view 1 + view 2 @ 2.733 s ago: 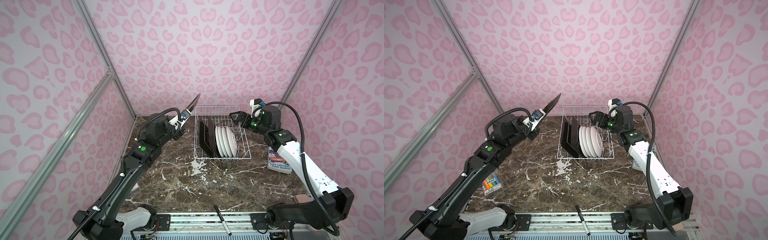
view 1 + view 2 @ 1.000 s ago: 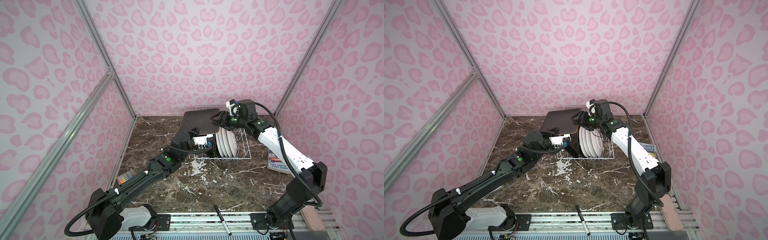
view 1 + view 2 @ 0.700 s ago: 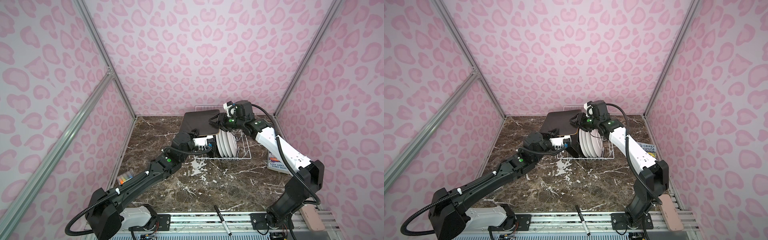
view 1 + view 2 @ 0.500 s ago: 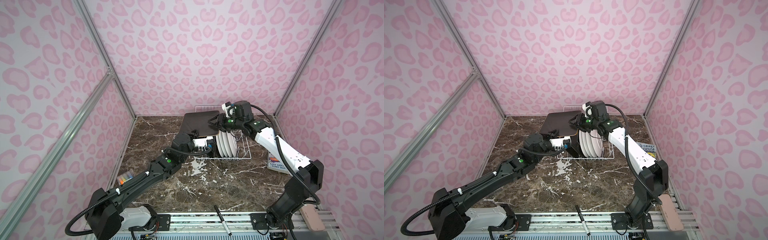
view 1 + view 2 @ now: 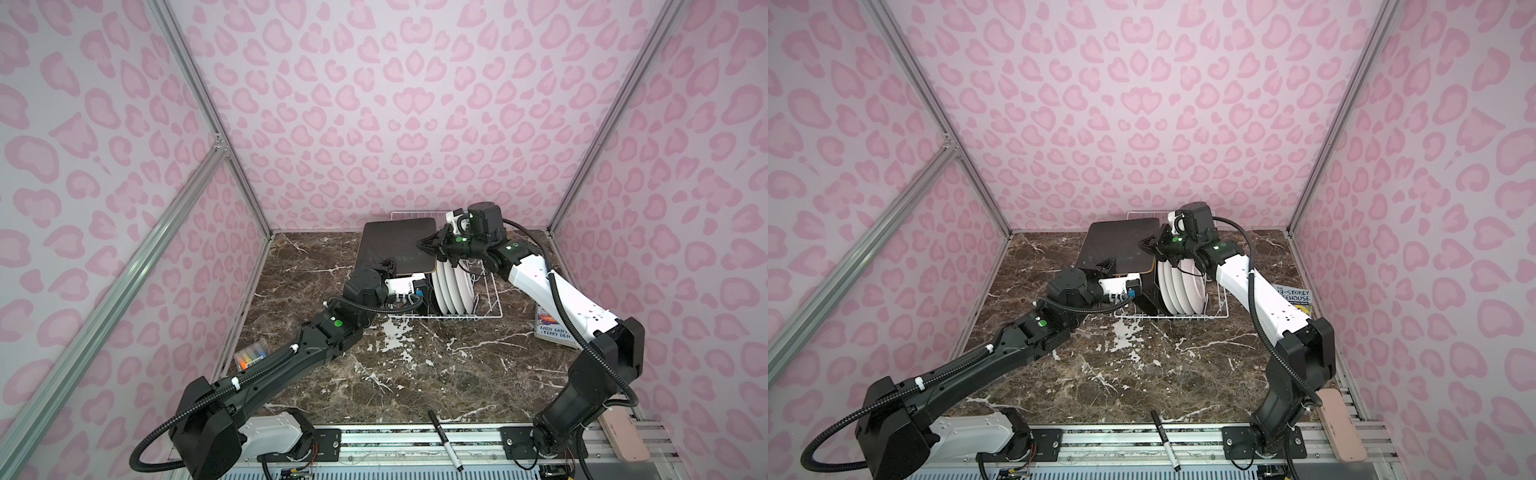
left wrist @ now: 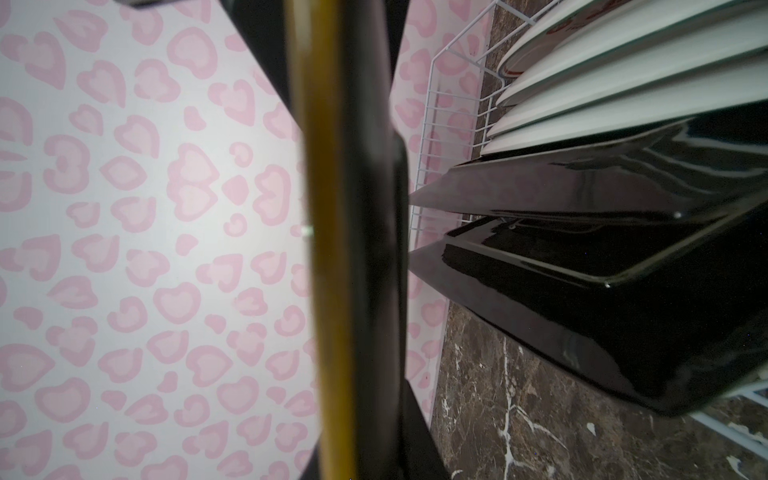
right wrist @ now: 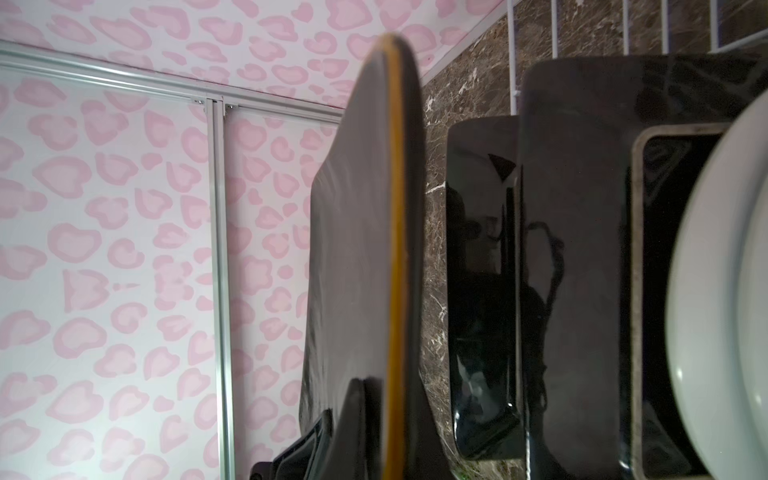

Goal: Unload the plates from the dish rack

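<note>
The left gripper [image 5: 387, 266] clenched the six o'clock rim and the right gripper [image 5: 426, 245] the three o'clock rim of a dark-backed square plate [image 5: 390, 241], held nearly flat over the white wire dish rack [image 5: 457, 319], round white plates [image 5: 455, 286] standing in it, at twelve o'clock on the marble table [image 5: 374, 374].

Plate [image 5: 1116, 240] pinched, left fingers [image 5: 1106, 264], right fingers [image 5: 1148, 243]

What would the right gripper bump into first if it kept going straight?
The dark square plate: the right gripper is shut on its edge. Past it, probably the pink wall, though depth is unclear.
</note>
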{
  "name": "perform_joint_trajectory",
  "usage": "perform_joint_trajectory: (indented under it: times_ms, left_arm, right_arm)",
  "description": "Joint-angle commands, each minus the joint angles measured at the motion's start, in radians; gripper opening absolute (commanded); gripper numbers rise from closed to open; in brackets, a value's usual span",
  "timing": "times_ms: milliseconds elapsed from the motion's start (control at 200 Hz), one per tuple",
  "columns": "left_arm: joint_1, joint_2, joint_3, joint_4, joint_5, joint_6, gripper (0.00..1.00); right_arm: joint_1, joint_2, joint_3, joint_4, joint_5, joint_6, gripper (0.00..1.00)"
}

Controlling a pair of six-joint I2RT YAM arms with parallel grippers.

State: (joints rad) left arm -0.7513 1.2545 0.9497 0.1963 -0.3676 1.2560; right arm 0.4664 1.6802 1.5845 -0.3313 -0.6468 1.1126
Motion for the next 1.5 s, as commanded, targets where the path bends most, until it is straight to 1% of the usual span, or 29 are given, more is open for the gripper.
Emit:
perform_joint_trajectory:
  times_ms: [0,85,95,155,185,220,315,365,430,560,725,750,855,905,930,965,1010,1050,1125,1160,1205,1305,1365,1420,1455,1495]
  left_arm:
    - [0.0,0.004,0.021,0.179,0.029,-0.025,0.21]
    - [0.0,0.008,0.027,0.164,0.026,-0.039,0.35]
    - [0.0,0.008,0.027,0.164,0.025,-0.042,0.4]
    - [0.0,0.008,0.026,0.168,0.023,-0.054,0.59]
    - [0.0,0.007,0.023,0.174,0.022,-0.06,0.64]
    - [0.0,0.005,0.022,0.175,0.021,-0.066,0.68]
    - [0.0,-0.005,0.025,0.139,0.029,-0.102,0.73]
    - [0.001,-0.013,0.023,0.129,0.035,-0.131,0.78]
    - [0.001,-0.024,0.023,0.102,0.044,-0.171,0.82]
    - [0.002,-0.059,0.015,0.074,0.047,-0.243,0.84]
    - [0.003,-0.11,0.006,0.046,0.023,-0.33,0.85]
    - [0.003,-0.117,0.003,0.046,0.018,-0.342,0.86]
    - [0.012,-0.147,0.008,0.023,0.008,-0.416,0.89]
    - [0.026,-0.162,0.027,0.0,0.024,-0.483,0.9]
    - [0.036,-0.168,0.039,-0.038,0.034,-0.521,0.9]
    - [0.052,-0.176,0.062,-0.07,0.052,-0.58,0.93]
    - [0.079,-0.181,0.102,-0.124,0.078,-0.671,0.94]
    - [0.11,-0.179,0.146,-0.164,0.102,-0.761,0.96]
    - [0.175,-0.171,0.231,-0.251,0.192,-0.923,0.97]
    - [0.206,-0.164,0.265,-0.278,0.228,-0.995,1.0]
    - [0.245,-0.151,0.304,-0.309,0.267,-1.09,0.97]
    - [0.343,-0.108,0.381,-0.382,0.412,-1.287,0.97]
    - [0.401,-0.072,0.434,-0.422,0.522,-1.395,0.97]
    - [0.452,-0.036,0.46,-0.436,0.614,-1.497,0.97]
    - [0.486,-0.013,0.469,-0.434,0.665,-1.583,0.97]
    - [0.527,0.013,0.471,-0.414,0.752,-1.675,0.97]
  right_arm:
    - [0.0,0.001,-0.025,0.085,-0.052,-0.172,0.0]
    - [-0.009,-0.006,-0.041,0.132,-0.057,-0.144,0.0]
    - [-0.01,-0.006,-0.043,0.138,-0.057,-0.142,0.0]
    - [-0.017,-0.016,-0.054,0.172,-0.053,-0.128,0.0]
    - [-0.022,-0.022,-0.059,0.187,-0.053,-0.121,0.0]
    - [-0.028,-0.028,-0.064,0.205,-0.053,-0.112,0.0]
    - [-0.048,-0.041,-0.072,0.24,-0.045,-0.094,0.0]
    - [-0.058,-0.047,-0.073,0.252,-0.034,-0.088,0.0]
    - [-0.075,-0.055,-0.077,0.27,-0.023,-0.083,0.0]
    - [-0.114,-0.074,-0.084,0.287,0.002,-0.074,0.0]
    - [-0.16,-0.1,-0.09,0.307,0.019,-0.074,0.0]
    - [-0.167,-0.106,-0.126,0.313,0.02,-0.074,0.0]
    - [-0.194,-0.127,-0.15,0.33,0.016,-0.08,0.0]
    - [-0.203,-0.138,-0.163,0.335,0.016,-0.086,0.0]
    - [-0.207,-0.144,-0.17,0.339,0.016,-0.091,0.0]
    - [-0.212,-0.152,-0.175,0.336,0.016,-0.099,0.0]
    - [-0.218,-0.16,-0.182,0.334,0.015,-0.11,0.0]
    - [-0.223,-0.165,-0.186,0.333,0.011,-0.119,0.0]
    - [-0.228,-0.177,-0.192,0.331,0.008,-0.144,0.0]
    - [-0.229,-0.183,-0.195,0.33,0.012,-0.154,0.0]
    - [-0.229,-0.186,-0.2,0.333,0.012,-0.163,0.0]
    - [-0.229,-0.192,-0.207,0.351,0.005,-0.174,0.0]
    - [-0.228,-0.194,-0.211,0.366,-0.004,-0.175,0.0]
    - [-0.229,-0.192,-0.213,0.382,-0.02,-0.174,0.0]
    - [-0.229,-0.191,-0.215,0.395,-0.033,-0.173,0.0]
    - [-0.229,-0.188,-0.217,0.409,-0.047,-0.168,0.0]
